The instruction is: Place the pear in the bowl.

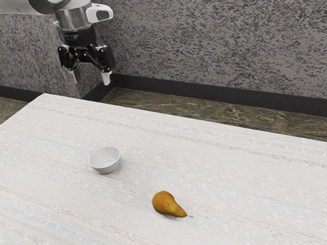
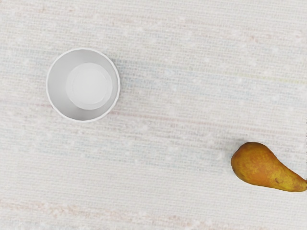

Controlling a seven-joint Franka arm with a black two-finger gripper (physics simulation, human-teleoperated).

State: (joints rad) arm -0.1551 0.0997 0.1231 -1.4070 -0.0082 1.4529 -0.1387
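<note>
Pear (image 1: 167, 204) lies on its side on the desk (image 1: 239, 179), apart from the bowl, fat end (image 1: 162, 200) toward the bowl, narrow neck (image 1: 178, 211) and thin stem (image 1: 190, 216) pointing away. Not held. Skin brownish orange going yellow at the neck, looks smooth.

Handling, judged: moderate weight, most of it in the fat end; firm but bruisable, so moderate squeeze only. Rounded skin may slip under flat pads, and the body could roll or swivel if one side gets touched first. Stem likely too thin and snappable to lift by.

Where to grip: across the body, one finger per long side, just on the fat-end side of the middle, close to the balance point. Gripping at the neck probably lets the heavy end droop or twist out. Right over the widest part, clearance may get tight and the pads could ride up off the curve. Turn the hand so it closes across the pear's length, go low enough to get past the widest level, close evenly.

Bowl (image 1: 104, 169): white, round, upright, empty. Pear looks long against its opening, so it may end up leaning on the rim; lower fat end first, centred.

Hand (image 1: 91, 78): up above desk level, far side of the bowl from the pear, fingers spread, nothing between them. Grasp not yet made; next is reaching over the pear.
</note>
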